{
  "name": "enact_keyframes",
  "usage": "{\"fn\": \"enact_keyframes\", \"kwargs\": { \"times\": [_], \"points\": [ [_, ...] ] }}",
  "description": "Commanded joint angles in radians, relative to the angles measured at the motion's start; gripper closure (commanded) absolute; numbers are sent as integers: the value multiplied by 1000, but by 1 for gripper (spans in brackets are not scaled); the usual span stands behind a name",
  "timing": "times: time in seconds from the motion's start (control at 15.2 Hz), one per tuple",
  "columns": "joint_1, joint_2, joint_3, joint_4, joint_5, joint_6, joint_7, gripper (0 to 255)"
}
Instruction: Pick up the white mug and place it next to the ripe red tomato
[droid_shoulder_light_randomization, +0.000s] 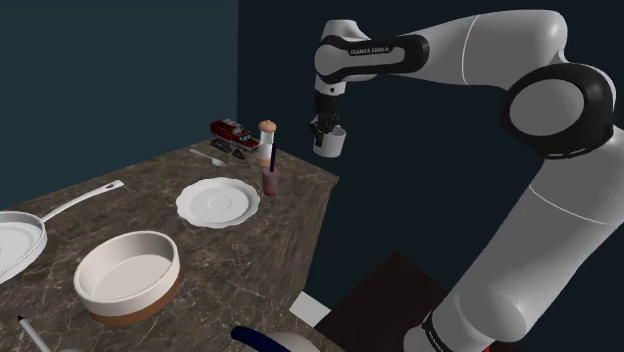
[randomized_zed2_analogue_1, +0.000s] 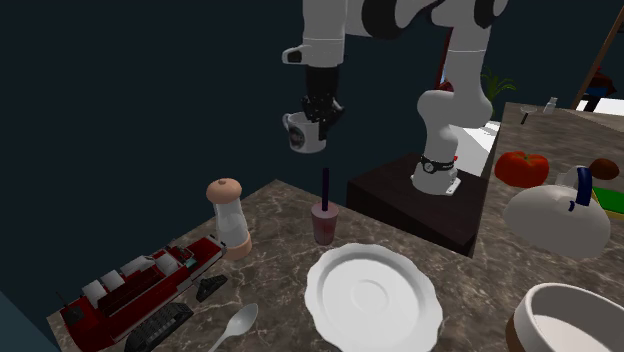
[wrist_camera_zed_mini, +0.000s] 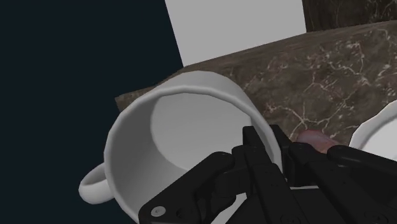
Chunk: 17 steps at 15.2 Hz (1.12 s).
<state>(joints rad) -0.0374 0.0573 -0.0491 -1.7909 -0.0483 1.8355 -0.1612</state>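
The white mug (droid_shoulder_light_randomization: 331, 141) hangs in the air, clear of the surface (droid_shoulder_light_randomization: 292, 228) and just off its far corner, carried by the gripper (droid_shoulder_light_randomization: 325, 128), whose fingers (wrist_camera_zed_mini: 254, 156) are clamped on the mug's wall at the rim. It is a smooth, thin-walled cylinder with a small loop handle on the side away from the grip. In my judgement the step in hand is the carry. The ripe red tomato (randomized_zed2_analogue_1: 520, 168) lies well apart from the mug, at the second exterior view's right, past the robot's stand. The travel should therefore stay high enough to clear the tall things below, and slow, since a pinch on a slick wall could let the mug swing or slip. Just under the path stand a small pink cup (randomized_zed2_analogue_1: 324, 224) with a dark straw and a white grinder (randomized_zed2_analogue_1: 231, 216) with a rounded tan cap. Near the tomato sits a bulbous white kettle (randomized_zed2_analogue_1: 555, 217) with a blue handle, so the mug is best lowered upright into bare space beside the round, glossy fruit without nudging it. The surface is dark brown veined stone, and a scalloped white plate (randomized_zed2_analogue_1: 372, 296) rests on it.
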Motion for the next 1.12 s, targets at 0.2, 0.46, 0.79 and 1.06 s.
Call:
{"fn": "enact_keyframes", "kwargs": {
  "times": [0.2, 0.46, 0.79, 1.06],
  "points": [
    [21, -193, 22, -224, -7, 30, 48, 255],
    [39, -340, 47, -377, -3, 33, 89, 255],
    [63, -524, 84, -542, 15, 12, 140, 255],
    [90, -673, 119, -654, 42, -26, 184, 255]
  ]
}}
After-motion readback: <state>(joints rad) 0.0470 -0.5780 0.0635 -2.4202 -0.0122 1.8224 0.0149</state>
